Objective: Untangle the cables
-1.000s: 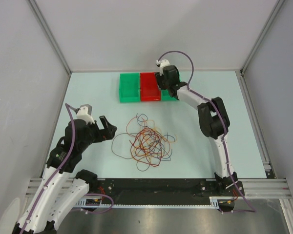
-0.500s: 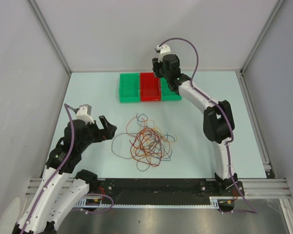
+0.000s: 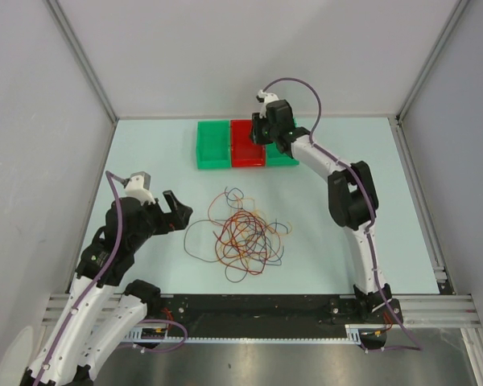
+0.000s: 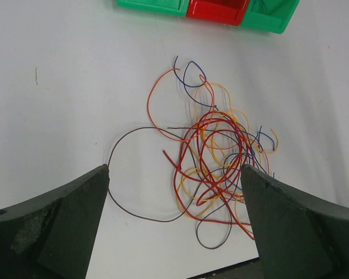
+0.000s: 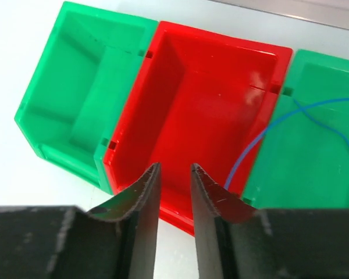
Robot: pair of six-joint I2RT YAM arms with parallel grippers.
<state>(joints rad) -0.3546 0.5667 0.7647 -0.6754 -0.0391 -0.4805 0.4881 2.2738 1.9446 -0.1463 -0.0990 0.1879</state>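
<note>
The right gripper (image 5: pixel 175 167) hangs over the red bin (image 5: pixel 215 110) at frame centre, jaws narrowly apart, seemingly empty; the left gripper (image 4: pixel 175 168) gapes wide before the mid-frame cables (image 4: pixel 214 179).

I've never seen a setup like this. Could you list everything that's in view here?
tangle of thin flexible wire loops: many, too knotted to count; red, orange, yellow, blue, brown; middle of the table
single thin blue wire: one; blue; draped from the right green bin over the red bin's wall
left green plastic bin: one; green; table's far edge
red plastic bin: one; red; middle of the row
right green plastic bin: one; green; beside the red one
table: one; pale mint
left gripper: one; black; wide open, empty, left of the tangle
right gripper: one; black; above the red bin, fingers narrowly apart, nothing between them
</note>
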